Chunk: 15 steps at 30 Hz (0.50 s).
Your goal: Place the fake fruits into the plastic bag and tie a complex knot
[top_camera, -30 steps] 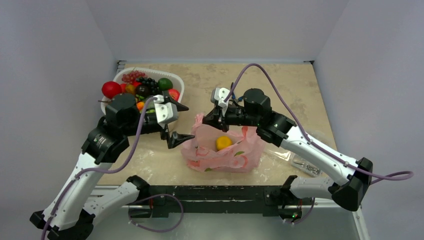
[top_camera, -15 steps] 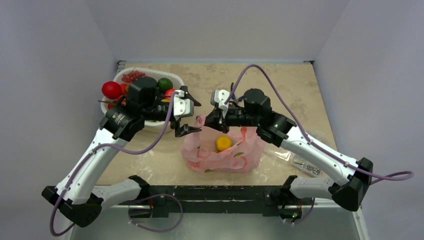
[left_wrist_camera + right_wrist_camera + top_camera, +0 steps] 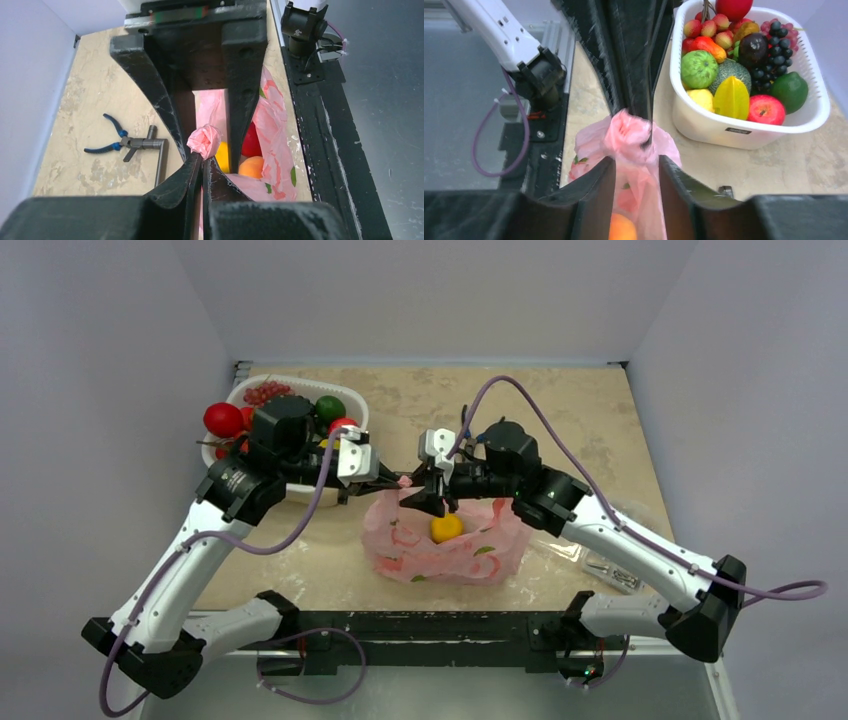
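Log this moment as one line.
left gripper: shut on plastic bag rim | right gripper: open, straddling same film | in bag: orange fruit | white basket: many fake fruits not yet bagged

Crinkly thin plastic bag (image 3: 400, 540); glossy fruits (image 3: 698, 68)

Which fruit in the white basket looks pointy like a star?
The yellow starfruit, right beside the red apple. It is the only one with long sharp ridges.
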### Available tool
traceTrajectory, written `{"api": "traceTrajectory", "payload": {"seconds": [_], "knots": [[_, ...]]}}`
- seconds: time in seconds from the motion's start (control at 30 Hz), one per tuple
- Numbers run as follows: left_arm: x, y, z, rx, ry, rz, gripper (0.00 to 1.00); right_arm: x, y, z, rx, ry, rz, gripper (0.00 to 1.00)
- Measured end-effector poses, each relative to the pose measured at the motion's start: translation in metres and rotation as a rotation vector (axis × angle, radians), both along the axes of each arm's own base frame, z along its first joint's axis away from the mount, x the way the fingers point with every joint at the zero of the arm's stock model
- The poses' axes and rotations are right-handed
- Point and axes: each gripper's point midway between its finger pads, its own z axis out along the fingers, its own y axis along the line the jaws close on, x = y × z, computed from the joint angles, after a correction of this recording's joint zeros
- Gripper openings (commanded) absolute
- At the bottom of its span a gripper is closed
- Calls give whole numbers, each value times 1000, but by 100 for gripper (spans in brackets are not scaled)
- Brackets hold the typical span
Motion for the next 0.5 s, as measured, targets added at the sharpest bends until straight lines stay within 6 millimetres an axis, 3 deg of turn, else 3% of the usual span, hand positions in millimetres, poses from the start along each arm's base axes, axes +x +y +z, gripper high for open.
{"api": "traceTrajectory", "payload": {"seconds": [0.03, 0.07, 0.17, 0.33, 0.43, 0.5], "knots": [[0, 1, 0, -4, 5, 3, 0, 0, -2, -1, -7, 0, -3, 72], [0, 3, 0, -10, 16, 13, 0, 0, -4, -3, -14, -1, -11, 80], [5, 10, -2, -34, 39, 58, 0, -2, -15, 1, -24, -21, -44, 97], [11, 13, -6, -76, 69, 127, 0, -10, -31, 27, 39, -19, -90, 99], [17, 11, -3, -109, 87, 162, 0, -10, -22, 37, 104, 53, -115, 99], [21, 10, 1, -132, 95, 181, 0, -5, -11, 33, 123, 90, -136, 99]]}}
